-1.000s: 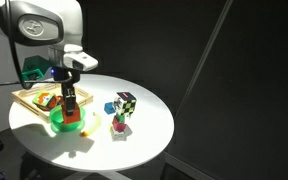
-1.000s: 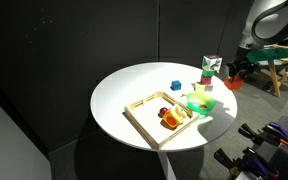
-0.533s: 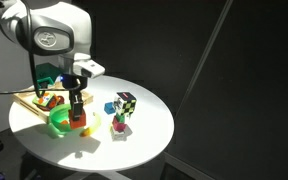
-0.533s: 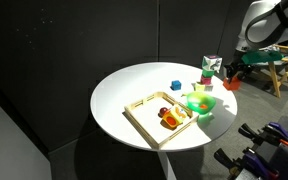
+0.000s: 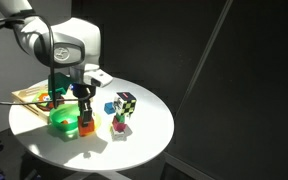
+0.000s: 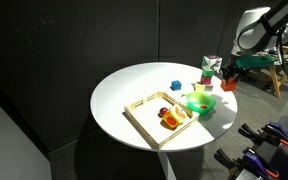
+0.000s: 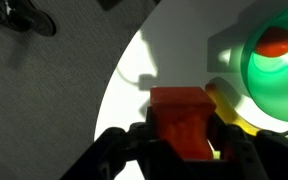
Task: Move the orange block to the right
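Observation:
The orange block [image 7: 181,105] is a reddish-orange cube clamped between my gripper's [image 7: 184,135] black fingers in the wrist view. In both exterior views the gripper [image 5: 86,116] [image 6: 227,80] hangs low over the white round table, shut on the block [image 5: 87,126] [image 6: 227,87]. The block is just beside the green bowl [image 5: 63,122], on its side toward the table's edge [image 6: 220,100]. The block does not touch the tabletop.
The green bowl [image 7: 274,75] holds a small red-orange object [image 7: 275,42]. A yellow piece [image 7: 234,108] lies by the block. A wooden tray [image 6: 149,110] with toys, a blue block [image 6: 175,85] and a multicoloured cube [image 5: 127,103] also stand on the table [image 6: 134,85].
The gripper has carried the orange block a little sideways and down, still in the air above the tabletop. The arm has swung along with it.

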